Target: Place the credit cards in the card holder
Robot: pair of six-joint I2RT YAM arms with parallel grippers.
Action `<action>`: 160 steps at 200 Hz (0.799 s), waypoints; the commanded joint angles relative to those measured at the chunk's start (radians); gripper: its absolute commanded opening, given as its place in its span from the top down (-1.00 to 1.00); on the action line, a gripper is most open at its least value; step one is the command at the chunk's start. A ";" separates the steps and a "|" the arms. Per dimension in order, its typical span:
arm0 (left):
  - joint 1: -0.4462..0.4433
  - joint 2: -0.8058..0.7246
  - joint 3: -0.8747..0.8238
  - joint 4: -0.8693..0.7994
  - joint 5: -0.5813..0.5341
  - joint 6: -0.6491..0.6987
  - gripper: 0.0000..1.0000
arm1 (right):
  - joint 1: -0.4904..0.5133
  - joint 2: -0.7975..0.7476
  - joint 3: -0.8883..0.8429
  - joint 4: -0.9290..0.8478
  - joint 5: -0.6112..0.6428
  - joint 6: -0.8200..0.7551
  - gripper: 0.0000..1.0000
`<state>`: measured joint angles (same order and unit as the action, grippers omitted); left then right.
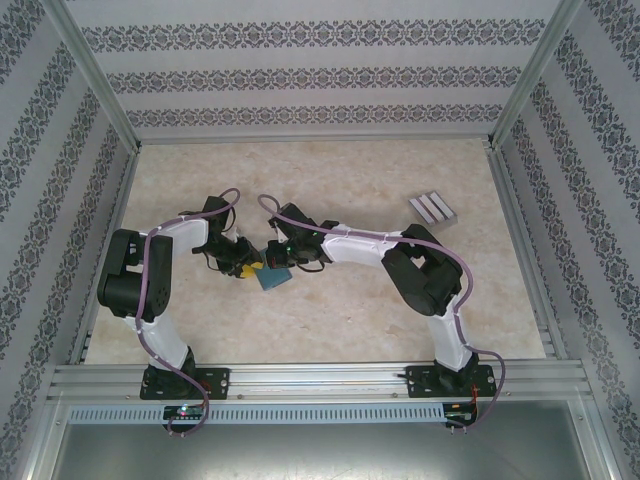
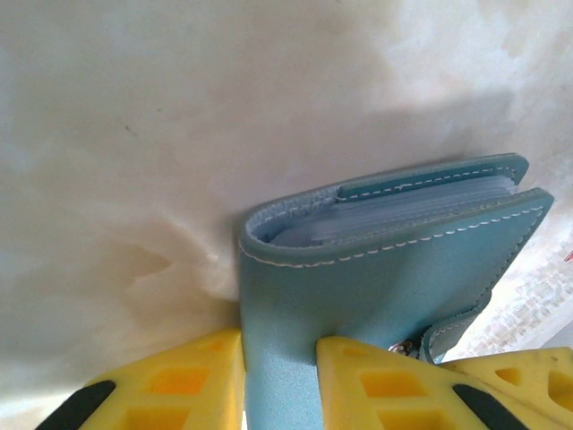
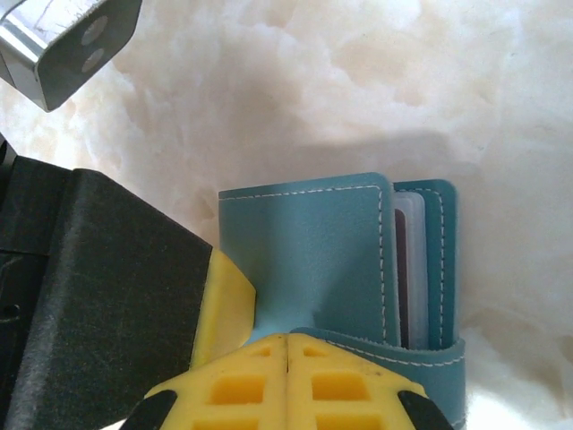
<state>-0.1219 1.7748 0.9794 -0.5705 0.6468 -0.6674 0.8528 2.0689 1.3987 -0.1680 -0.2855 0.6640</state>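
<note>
The card holder (image 1: 272,277), a teal-blue folded wallet, lies at the middle of the table between both arms. My left gripper (image 2: 279,345) is closing on it, one yellow finger at each side of the folded cover (image 2: 385,269). Clear sleeves show between the covers, and the dark red edge of a credit card (image 3: 402,269) sits inside them. My right gripper (image 3: 286,339) is shut, its fingertips together at the near edge of the card holder (image 3: 304,251), right where the snap strap (image 3: 394,354) wraps across. Whether the tips pinch the strap is hidden.
A grey ribbed block (image 1: 432,209) lies at the back right of the marbled table. The left gripper's black body (image 3: 98,287) stands close beside my right fingers. Metal rails and patterned walls enclose the table.
</note>
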 commanded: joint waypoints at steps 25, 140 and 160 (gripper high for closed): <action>-0.008 0.073 -0.051 0.035 -0.107 -0.022 0.48 | -0.003 0.026 -0.010 0.041 -0.016 0.009 1.00; -0.008 0.078 -0.051 0.037 -0.108 -0.024 0.49 | 0.008 0.048 -0.072 0.060 -0.013 0.022 1.00; -0.009 0.077 -0.049 0.034 -0.109 -0.024 0.50 | 0.010 0.041 -0.105 0.077 -0.012 0.022 1.00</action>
<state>-0.1219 1.7748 0.9794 -0.5705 0.6476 -0.6678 0.8528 2.0754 1.3556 -0.0830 -0.2905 0.6792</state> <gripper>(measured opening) 0.254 0.066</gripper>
